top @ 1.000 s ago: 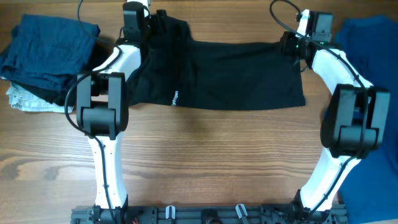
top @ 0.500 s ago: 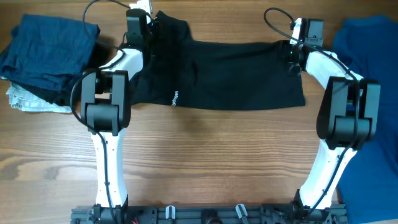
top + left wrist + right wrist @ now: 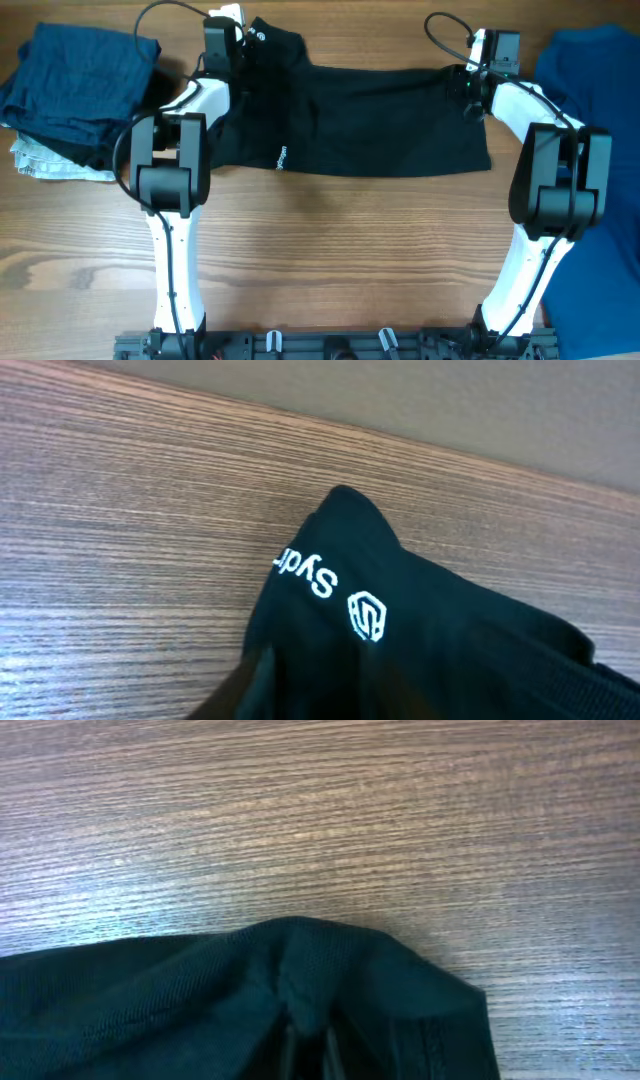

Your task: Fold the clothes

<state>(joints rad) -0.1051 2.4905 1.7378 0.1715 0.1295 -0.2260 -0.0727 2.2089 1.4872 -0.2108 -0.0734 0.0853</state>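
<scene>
The black shirt [image 3: 380,120] lies spread along the table's [image 3: 350,260] far side. The right jaws pinch its far right corner, closed tight. The left jaws are buried in the left corner, their gap hidden.

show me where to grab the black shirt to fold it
I'd take the black fabric shirt by its two far corners, coming down from above at the far edge. It lies flat and spread wide across the wooden table, so only the edge offers a fold to pinch; the right gripper has its jaws shut on the far right corner.
</scene>
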